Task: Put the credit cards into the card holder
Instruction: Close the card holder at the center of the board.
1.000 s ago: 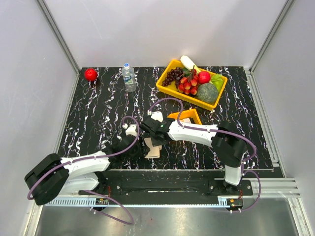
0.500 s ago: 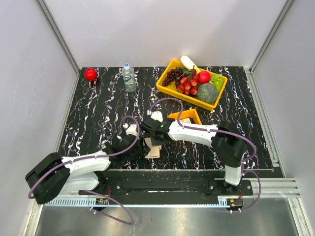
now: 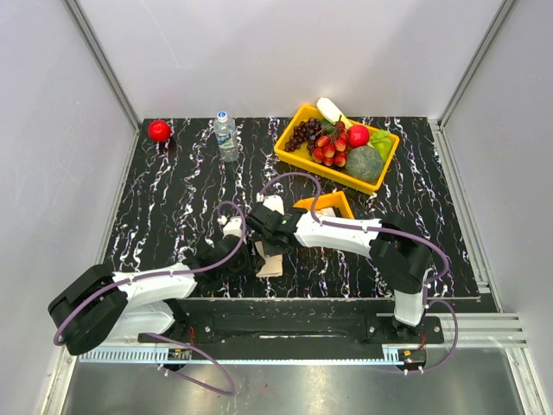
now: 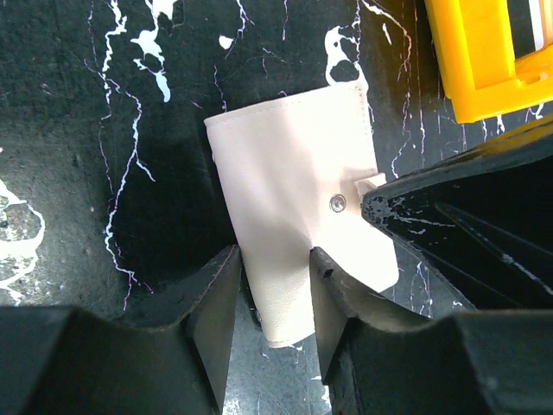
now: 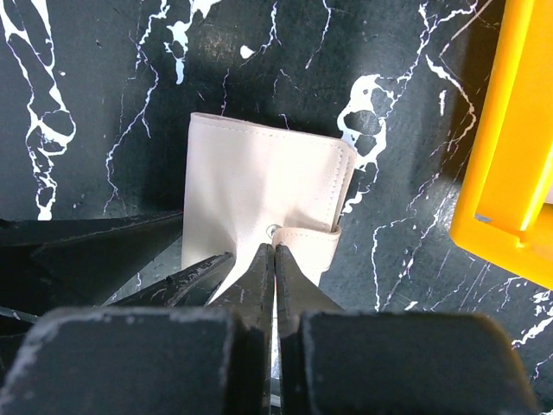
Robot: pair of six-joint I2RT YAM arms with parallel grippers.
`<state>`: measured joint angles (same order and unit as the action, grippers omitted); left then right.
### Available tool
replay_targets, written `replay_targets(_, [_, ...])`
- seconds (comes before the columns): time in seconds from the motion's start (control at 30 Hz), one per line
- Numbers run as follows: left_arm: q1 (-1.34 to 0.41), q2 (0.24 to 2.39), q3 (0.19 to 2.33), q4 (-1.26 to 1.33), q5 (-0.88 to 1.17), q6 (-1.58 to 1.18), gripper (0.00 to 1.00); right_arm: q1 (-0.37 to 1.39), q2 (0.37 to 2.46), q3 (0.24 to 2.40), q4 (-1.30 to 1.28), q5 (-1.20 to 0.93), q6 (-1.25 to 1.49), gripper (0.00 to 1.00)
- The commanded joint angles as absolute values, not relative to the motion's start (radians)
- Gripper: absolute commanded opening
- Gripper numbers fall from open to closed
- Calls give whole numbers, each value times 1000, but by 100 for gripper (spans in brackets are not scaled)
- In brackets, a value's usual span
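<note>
The card holder (image 3: 271,264) is a beige folded wallet lying shut on the black marble table, its snap tab (image 5: 309,243) unfastened. My left gripper (image 4: 275,255) is part open over the wallet's near end. My right gripper (image 5: 275,249) is shut, its tips resting at the snap beside the tab; whether the tab is pinched does not show. In the top view both grippers (image 3: 259,249) meet over the wallet. Pale flat cards (image 3: 326,210) lie in the small orange tray (image 3: 344,201), behind and right of the wallet.
A large yellow tray (image 3: 289,147) with grapes, strawberries, an apple and a melon stands at the back right. A water bottle (image 3: 226,136) and a red apple (image 3: 159,130) stand at the back left. The small orange tray's corner (image 5: 510,156) is close to my right gripper.
My right gripper's fingers have closed together at the wallet's snap. The left gripper stays on the wallet, and its arm has shifted only slightly.
</note>
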<state>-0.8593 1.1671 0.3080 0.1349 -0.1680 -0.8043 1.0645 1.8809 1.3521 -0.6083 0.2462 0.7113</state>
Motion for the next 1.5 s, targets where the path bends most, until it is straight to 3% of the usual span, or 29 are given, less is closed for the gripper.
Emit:
replay_targets(0.0, [-858, 1192, 313, 92, -147, -790, 42, 1066, 1899, 1364, -572, 215, 698, 0])
replay_targets(1.47, [-861, 1186, 310, 91, -149, -787, 41, 1058, 1951, 1405, -609, 223, 680, 0])
